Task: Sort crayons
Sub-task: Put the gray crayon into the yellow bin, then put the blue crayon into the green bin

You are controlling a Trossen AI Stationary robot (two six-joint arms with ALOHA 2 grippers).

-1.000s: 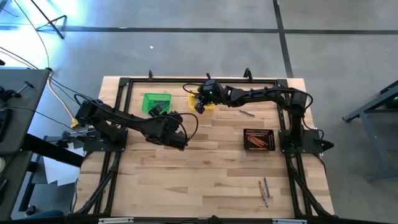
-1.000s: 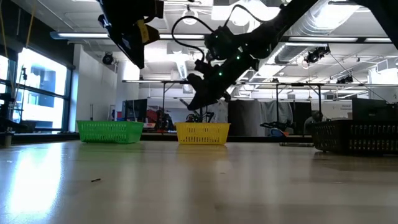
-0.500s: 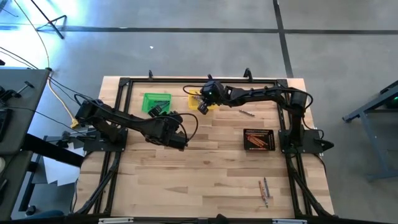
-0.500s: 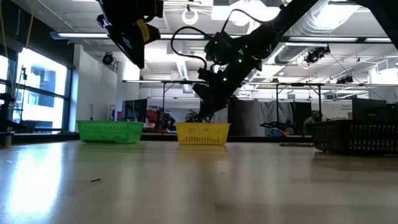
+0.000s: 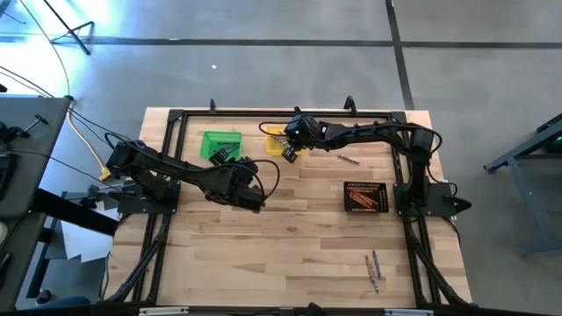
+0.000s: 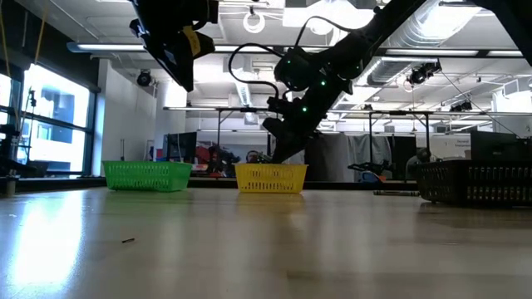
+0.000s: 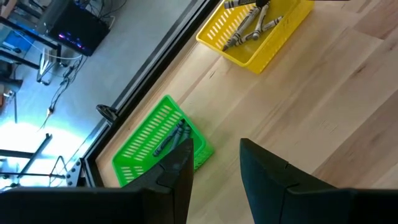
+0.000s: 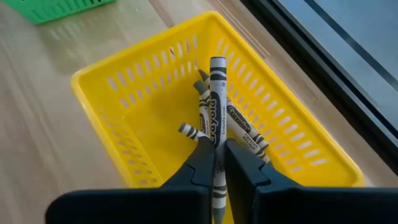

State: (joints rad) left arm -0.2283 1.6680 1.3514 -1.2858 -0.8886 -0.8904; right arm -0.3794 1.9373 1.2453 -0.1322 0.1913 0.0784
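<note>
Even overhead light, soft shadows; window [image 6: 37,124] glare in low view; foreground table [image 6: 266,249] blurred.

Below the right gripper's [image 8: 215,163] nearly closed jaws, grey paper-wrapped crayons [image 8: 239,132] crowd the yellow slotted plastic bin's [image 8: 124,93] middle, its walls fence every side, and bare floor apparently remains toward one corner.

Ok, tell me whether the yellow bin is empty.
Not empty: the yellow bin holds several grey crayons, and the right gripper holds another over it.
</note>
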